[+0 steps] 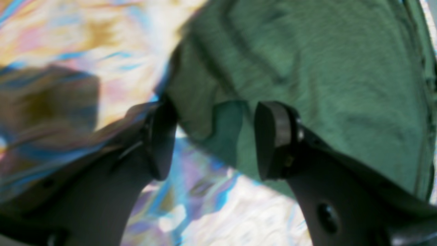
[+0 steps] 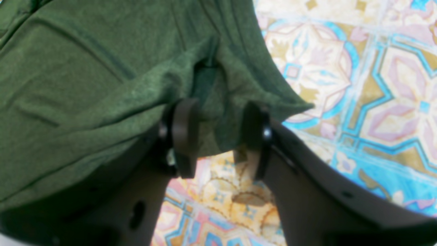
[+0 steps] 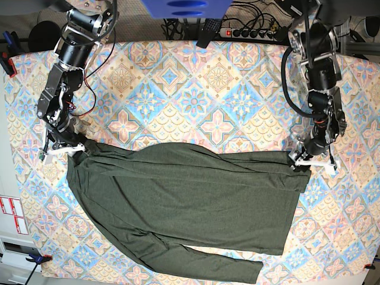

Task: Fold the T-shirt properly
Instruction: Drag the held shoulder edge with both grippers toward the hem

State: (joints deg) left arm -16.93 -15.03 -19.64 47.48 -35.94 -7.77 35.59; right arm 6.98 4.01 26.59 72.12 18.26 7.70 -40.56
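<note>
The T-shirt (image 3: 184, 205) lies spread on the table (image 3: 196, 89), between the two grippers at its upper corners

My base camera hangs high and looks straight down over the whole patterned bench (image 3: 196, 89). Each wrist camera sits close behind its own hand, facing out between the fingers. The left hand (image 1: 213, 140) works at the base view's 3 o'clock edge, the right hand (image 2: 218, 136) at 9 o'clock. All three views share the T-shirt (image 3: 184, 208) and the bench pattern.
</note>
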